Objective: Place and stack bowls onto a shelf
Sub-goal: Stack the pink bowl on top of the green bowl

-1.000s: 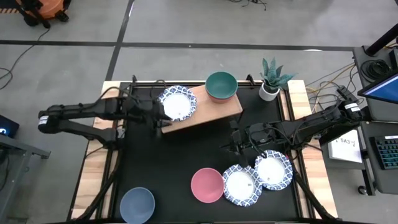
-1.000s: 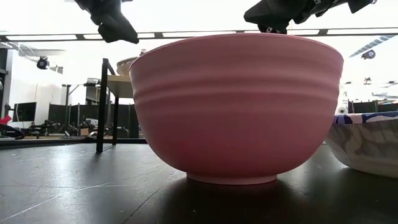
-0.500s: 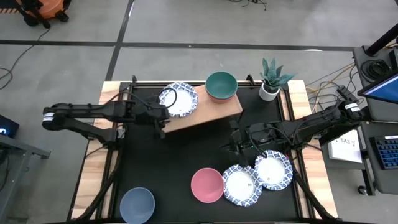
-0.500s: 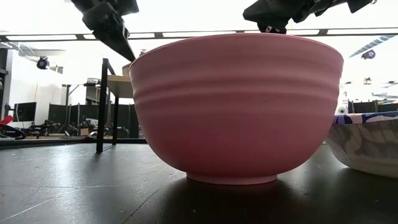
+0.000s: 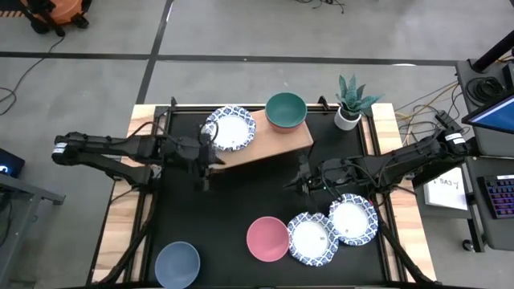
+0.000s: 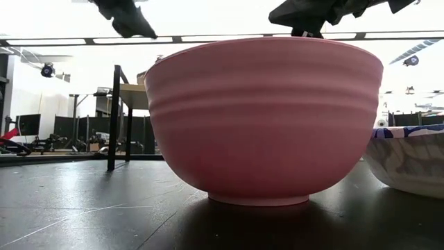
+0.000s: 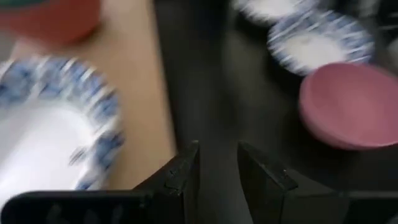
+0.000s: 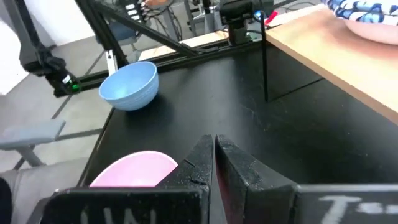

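Currently, a blue-grey bowl [image 5: 177,264] is seen on the table [image 5: 233,201] at far left; the left gripper [image 5: 206,154], fingers apart and empty, hangs beside the shelf [image 5: 277,144], where one patterned bowl [image 5: 230,129] and a green bowl [image 5: 286,111] are placed. A pink bowl [image 5: 267,238] and two patterned bowls [image 5: 332,227] remain unplaced below the right gripper [image 5: 303,181], fingers pressed together.

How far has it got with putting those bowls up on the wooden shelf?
Partly done. On the shelf sit a patterned white bowl and a green bowl, which seems to rest in a red one. In hand: nothing; the left end effector is open beside the shelf, the right end effector shut and empty. Left on the table: the pink bowl, two patterned bowls and the blue-grey bowl.
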Controlling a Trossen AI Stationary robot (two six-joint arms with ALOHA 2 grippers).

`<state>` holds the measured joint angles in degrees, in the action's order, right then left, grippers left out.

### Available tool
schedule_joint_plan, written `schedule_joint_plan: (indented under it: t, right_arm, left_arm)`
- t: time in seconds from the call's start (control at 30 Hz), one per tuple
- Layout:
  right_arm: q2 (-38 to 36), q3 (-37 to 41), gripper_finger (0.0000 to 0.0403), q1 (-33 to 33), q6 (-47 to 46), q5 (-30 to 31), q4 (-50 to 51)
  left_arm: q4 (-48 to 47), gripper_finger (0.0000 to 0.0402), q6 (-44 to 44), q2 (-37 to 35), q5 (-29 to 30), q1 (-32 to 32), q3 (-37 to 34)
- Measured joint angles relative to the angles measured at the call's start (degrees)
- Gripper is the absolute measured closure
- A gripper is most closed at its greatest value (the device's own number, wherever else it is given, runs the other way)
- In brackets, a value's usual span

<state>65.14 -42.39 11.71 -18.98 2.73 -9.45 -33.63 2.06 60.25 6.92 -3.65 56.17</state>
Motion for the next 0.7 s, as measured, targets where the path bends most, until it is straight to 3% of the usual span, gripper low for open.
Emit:
schedule_joint_plan:
  t: [0.33,0.57,0.7]
  right_arm:
    - [1.0,-5.0,0.0394,0.4,-5.7,0.5,7.6]
    - [8.7,-15.3,0.0394,1.6,-8.7,0.0,23.3]
    - [14.2,-24.3,0.0394,2.8,-8.9,-1.2,37.0]
  left_arm:
    - [16.0,0.0311,-10.8,-0.2,-0.2,-13.0,-6.9]
    - [14.3,0.0311,-13.6,-2.3,1.6,-13.2,-7.1]
    - [9.3,0.0311,-12.8,-5.3,8.8,-13.2,-7.2]
